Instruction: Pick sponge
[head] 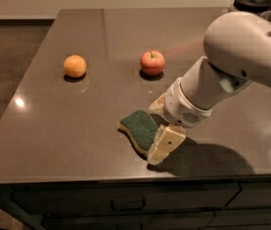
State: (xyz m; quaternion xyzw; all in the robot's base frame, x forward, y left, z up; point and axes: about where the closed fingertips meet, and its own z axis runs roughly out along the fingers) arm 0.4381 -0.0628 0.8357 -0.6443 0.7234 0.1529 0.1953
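As the pale fingers (167, 143) stand wide apart, flanking the right end of the wavy-edged sponge (139, 127) — green scouring top, yellow foam — we locate the white two-finger gripper (161, 124) low near the front edge of the dark grey countertop (53, 128). We judge the sponge light, soft and compressible; grasp across its narrow width. No legible writing.

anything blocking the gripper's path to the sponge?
Nothing visible. The gripper is down at the right end of the sponge, open, one finger on its near side and one on its far side. The apple and orange sit farther back, apart from both.
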